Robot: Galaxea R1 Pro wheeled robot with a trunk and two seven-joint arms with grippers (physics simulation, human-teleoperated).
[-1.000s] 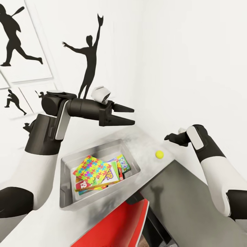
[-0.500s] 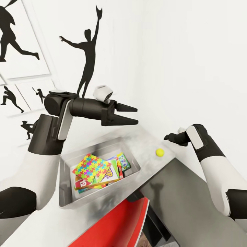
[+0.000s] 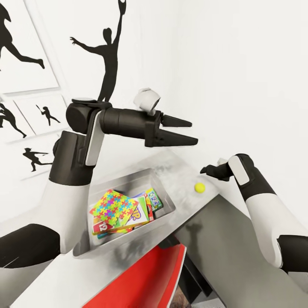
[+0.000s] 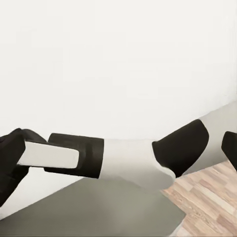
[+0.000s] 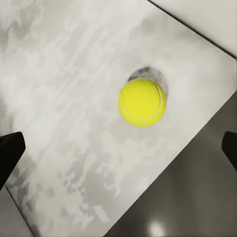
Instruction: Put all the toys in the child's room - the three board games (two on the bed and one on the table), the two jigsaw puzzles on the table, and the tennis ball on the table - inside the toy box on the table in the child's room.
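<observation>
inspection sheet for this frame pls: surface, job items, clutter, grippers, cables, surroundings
Surface: long white-topped table, mottled grey reflections on it.
Job's things: shallow light grey toy box holds a multicoloured jigsaw puzzle on top of stacked flat game boxes; small yellow-green tennis ball lies on the table near its corner, outside the box.
Clutter: nothing seen.
Grippers: left gripper open, empty, raised above the table; right gripper open, above the ball, not touching.
Cables: nothing seen.
Surroundings: white wall with black athlete silhouettes; red chair at the table's front; wood plank floor.
</observation>
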